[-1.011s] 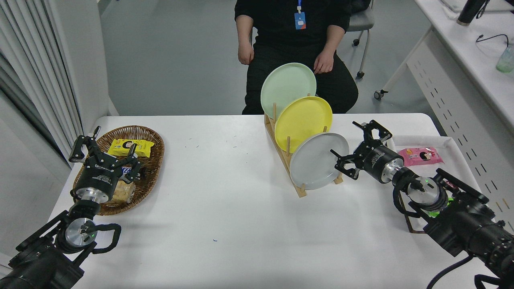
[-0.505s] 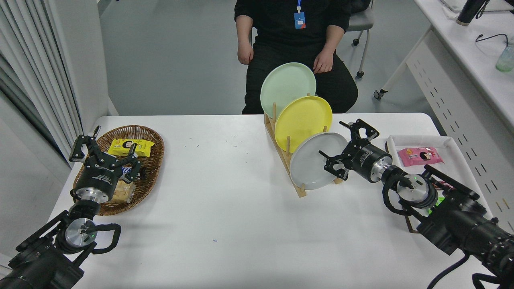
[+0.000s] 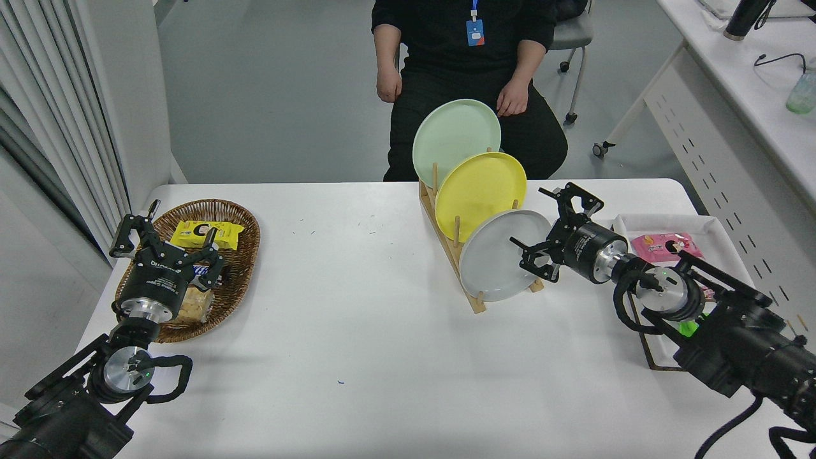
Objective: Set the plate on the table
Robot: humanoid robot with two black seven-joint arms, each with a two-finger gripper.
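Right gripper (image 3: 547, 237) hovering open at plate (image 3: 494, 261) rim's three o'clock; plate likely stiff, light, slippery; pinching exposed rim seems best; left gripper (image 3: 167, 245) parked open.

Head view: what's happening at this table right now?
The right gripper is at the right edge of the grey plate, jaws open, nothing held yet. The plate stands in the wooden rack in front of the yellow plate and green plate. The left gripper is parked over the basket. A person sits opposite.
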